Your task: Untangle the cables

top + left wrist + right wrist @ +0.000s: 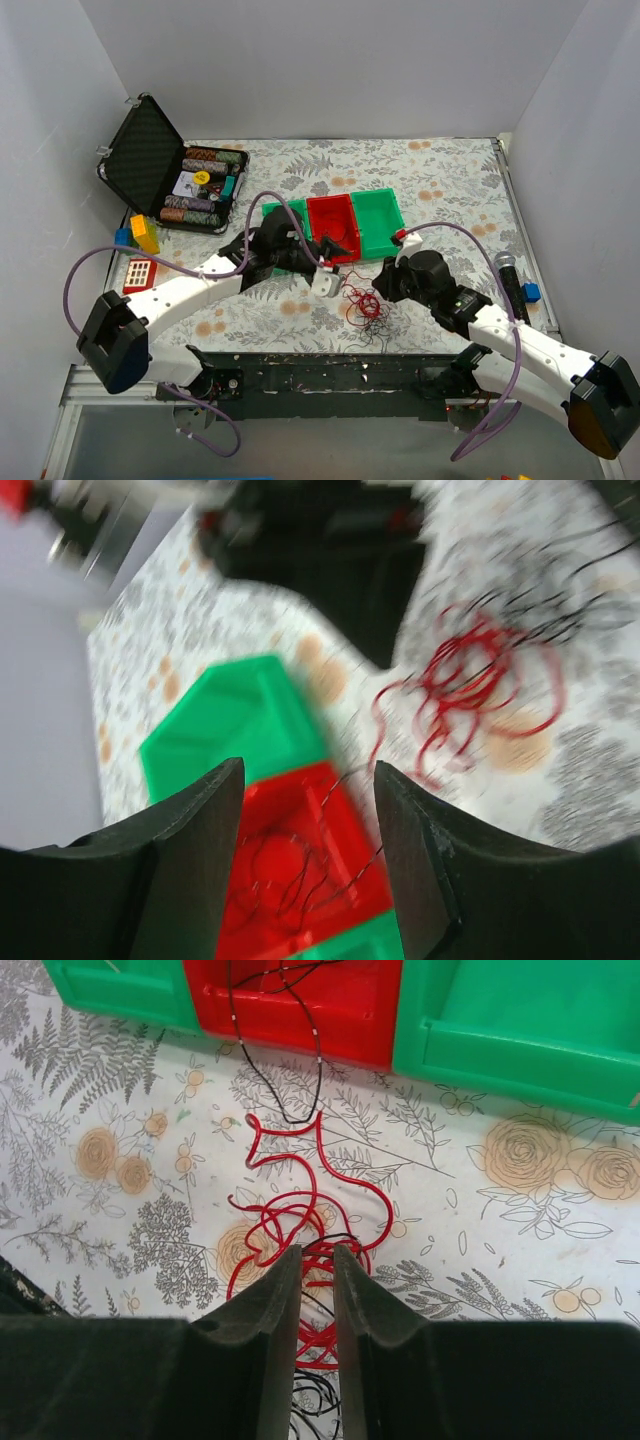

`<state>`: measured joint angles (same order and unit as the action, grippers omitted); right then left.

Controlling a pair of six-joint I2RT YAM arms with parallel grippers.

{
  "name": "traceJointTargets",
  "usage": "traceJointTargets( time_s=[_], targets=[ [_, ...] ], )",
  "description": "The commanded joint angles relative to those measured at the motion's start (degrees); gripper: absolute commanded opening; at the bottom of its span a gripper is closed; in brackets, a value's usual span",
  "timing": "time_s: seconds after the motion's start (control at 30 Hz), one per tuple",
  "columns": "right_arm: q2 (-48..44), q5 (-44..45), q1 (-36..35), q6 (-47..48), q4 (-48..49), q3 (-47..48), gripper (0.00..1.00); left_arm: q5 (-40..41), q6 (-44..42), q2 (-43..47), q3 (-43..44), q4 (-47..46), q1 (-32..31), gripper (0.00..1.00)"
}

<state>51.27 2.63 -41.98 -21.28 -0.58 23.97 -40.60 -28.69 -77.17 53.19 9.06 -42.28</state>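
While the tangle of thin red and black wires (366,305) lies on the floral-patterned table (450,190) just in front of the red plastic bin (330,201), the right claw (317,1256) is narrowed above its red strands; the left claw (308,770) gapes wide over that bin, where a thin black wire trails.

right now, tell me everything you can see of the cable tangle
The cables are a small loose tangle of very thin wires, mostly red loops with some black strands, lying on the floral tablecloth just before the red bin. One black strand trails over the bin's front wall into it. The right gripper has its fingers nearly closed above the near red loops, not pinching them. The left gripper hangs open above the bin.
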Motion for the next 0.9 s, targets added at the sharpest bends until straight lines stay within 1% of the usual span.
traceJointTargets(
  time_s=[0.0, 0.1, 0.2, 0.33, 0.4, 0.57, 0.73, 0.87],
  targets=[
    [-0.38, 4.65, 0.75, -2.36, -2.06, 2.4, 0.23, -8.17, -4.17, 0.18, -1.07, 8.86, -7.45, 0.55],
    [-0.11, 6.85, 1.46, -3.33, -3.2, 3.1, 0.18, -10.46, -10.4, -3.33, 0.16, 12.9, -10.1, 0.52],
    [-0.64, 7.12, 2.95, -3.77, -3.99, 3.28, 0.18, -9.77, -16.99, -7.28, 0.86, 13.96, -10.36, 0.47],
    [-1.87, 5.02, 5.15, -4.3, -4.08, 2.75, 0.2, -8.18, -25.35, -10.63, 0.61, 15.64, -10.28, 0.44],
    [-2.05, 3.44, 6.29, -4.56, -3.38, 2.23, 0.22, -8.88, -29.57, -11.07, -1.06, 14.15, -10.28, 0.43],
    [-0.29, -0.78, 8.4, -4.83, -0.4, 1.09, 0.22, -11.78, -38.09, -12.65, -4.93, 6.51, -10.36, 0.36],
    [2.61, -5.62, 10.95, -4.91, 2.51, 0.73, 0.2, -13.98, -49.43, -16.26, -5.47, 6.41, -10.36, 0.34],
    [3.66, -7.99, 12.36, -5.0, 3.92, 0.38, 0.18, -16.09, -54.97, -18.98, -4.15, 6.41, -10.45, 0.34]
  ],
)
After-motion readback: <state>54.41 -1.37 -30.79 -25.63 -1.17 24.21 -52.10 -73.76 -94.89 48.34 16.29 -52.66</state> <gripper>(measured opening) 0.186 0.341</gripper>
